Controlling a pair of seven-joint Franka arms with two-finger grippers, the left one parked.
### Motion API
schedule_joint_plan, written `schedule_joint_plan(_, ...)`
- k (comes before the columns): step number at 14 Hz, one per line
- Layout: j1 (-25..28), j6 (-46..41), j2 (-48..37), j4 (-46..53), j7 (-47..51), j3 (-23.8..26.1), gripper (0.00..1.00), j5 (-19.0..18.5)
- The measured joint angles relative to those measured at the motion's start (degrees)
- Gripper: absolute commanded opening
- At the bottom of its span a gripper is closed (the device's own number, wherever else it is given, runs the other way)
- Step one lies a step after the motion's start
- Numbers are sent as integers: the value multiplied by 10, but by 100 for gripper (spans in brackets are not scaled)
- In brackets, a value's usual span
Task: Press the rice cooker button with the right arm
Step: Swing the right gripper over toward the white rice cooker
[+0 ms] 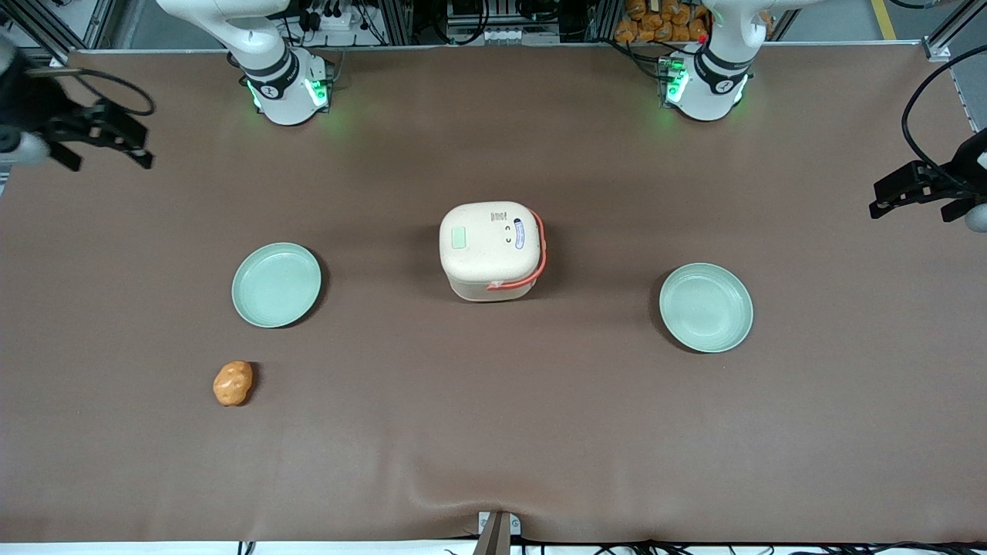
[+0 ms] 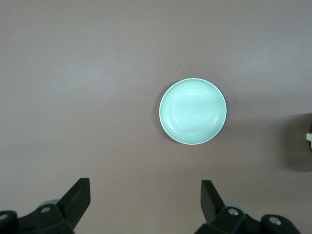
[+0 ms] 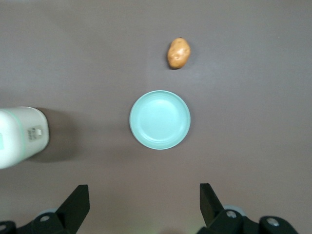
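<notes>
The rice cooker (image 1: 490,250) stands mid-table, cream-white with a coral-orange handle and its lid shut; the inner pot is hidden. A pale green patch and small marks show on the lid. Its side also shows in the right wrist view (image 3: 22,136). My right gripper (image 1: 110,154) hangs high above the table at the working arm's end, far from the cooker and farther from the front camera than it. In the right wrist view the gripper (image 3: 145,195) is open and empty, over bare table short of a green plate.
A pale green plate (image 1: 276,284) (image 3: 160,119) lies between gripper and cooker. A potato (image 1: 233,383) (image 3: 179,53) lies nearer the front camera than that plate. A second green plate (image 1: 705,307) (image 2: 193,111) lies toward the parked arm's end. Brown mat (image 1: 493,432) covers the table.
</notes>
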Motion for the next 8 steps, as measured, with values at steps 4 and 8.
schedule_joint_plan(4, 39, 21, 9, -2, 93, 49, 100, 0)
schedule_joint_plan(8, 115, 72, 57, -4, 174, 52, 66, 1)
